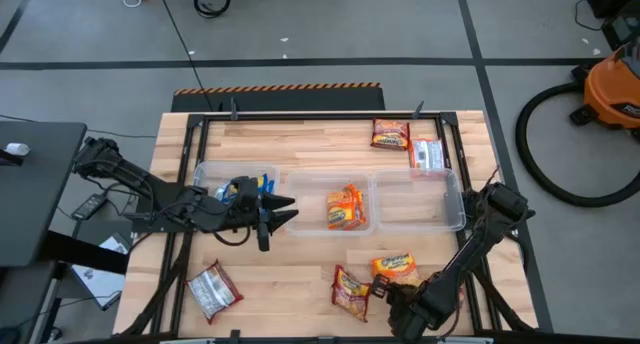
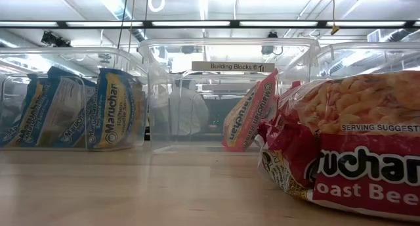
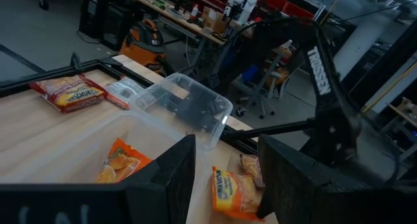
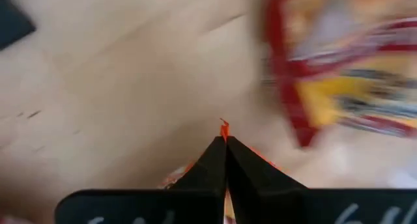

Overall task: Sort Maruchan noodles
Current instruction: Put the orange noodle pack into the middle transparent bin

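Blue-and-white Maruchan packets (image 1: 245,190) stand in the left clear bin (image 1: 208,171), also seen in the low view (image 2: 111,109). Orange packets (image 1: 345,207) lie in the middle bin (image 1: 300,177), one leaning on its wall (image 2: 249,114). Loose on the table are red packets (image 1: 390,134) (image 1: 350,287), red-silver ones (image 1: 427,154) (image 1: 213,289) and an orange one (image 1: 397,265). My left gripper (image 1: 287,210) (image 3: 225,178) hovers open between the left and middle bins. My right gripper (image 1: 384,287) (image 4: 225,140) is shut at the loose orange packet's near-left corner. My right gripper pinches the orange packet between its two fingers, by an edge at the packet's near-left corner. A sliver of orange film (image 4: 224,127) pokes out past the fingertips. The fingers point down at the table. The gripper hides whether the packet is lifted.
The right clear bin (image 1: 455,199) holds no packets. A red packet (image 2: 348,147) fills the low view's foreground. Black frame rails (image 1: 190,144) run along the table's left, right and far sides. A bare stretch of wood (image 1: 280,279) lies near the front edge.
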`<action>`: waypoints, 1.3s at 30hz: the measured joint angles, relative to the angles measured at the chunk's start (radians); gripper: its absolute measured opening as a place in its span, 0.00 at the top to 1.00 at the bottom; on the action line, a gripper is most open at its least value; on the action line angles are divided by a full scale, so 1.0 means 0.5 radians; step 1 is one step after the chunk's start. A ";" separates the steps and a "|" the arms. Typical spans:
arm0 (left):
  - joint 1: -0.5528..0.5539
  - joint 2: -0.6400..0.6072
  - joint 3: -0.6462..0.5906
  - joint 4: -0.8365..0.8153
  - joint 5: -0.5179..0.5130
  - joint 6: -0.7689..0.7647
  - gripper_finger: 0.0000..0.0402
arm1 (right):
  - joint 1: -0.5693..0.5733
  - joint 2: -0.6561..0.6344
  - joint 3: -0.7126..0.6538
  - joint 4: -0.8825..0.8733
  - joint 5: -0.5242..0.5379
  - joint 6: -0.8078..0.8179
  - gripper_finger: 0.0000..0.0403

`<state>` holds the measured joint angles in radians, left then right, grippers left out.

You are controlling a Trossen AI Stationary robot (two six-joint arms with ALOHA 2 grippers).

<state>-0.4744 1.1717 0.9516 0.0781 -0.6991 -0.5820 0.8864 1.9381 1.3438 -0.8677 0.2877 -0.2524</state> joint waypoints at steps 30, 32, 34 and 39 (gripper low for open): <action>-0.053 -0.028 0.000 -0.149 0.113 0.028 0.57 | -0.763 -0.742 0.195 1.176 0.957 -0.265 0.99; -0.049 -0.049 0.002 -0.268 0.168 -0.051 0.57 | -0.867 -0.741 0.093 1.309 0.924 -0.316 0.99; -0.015 -0.065 0.002 -0.458 0.227 -0.179 0.57 | -0.970 -0.740 -0.020 1.487 0.840 -0.349 0.99; 0.163 -0.084 0.000 -0.808 0.543 -0.391 0.57 | -1.196 -0.738 -0.315 1.870 0.690 -0.361 0.99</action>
<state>-0.3930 1.1295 0.9516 -0.3257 -0.4275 -0.7774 0.2883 1.5692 1.1864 0.0671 0.6327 -0.4329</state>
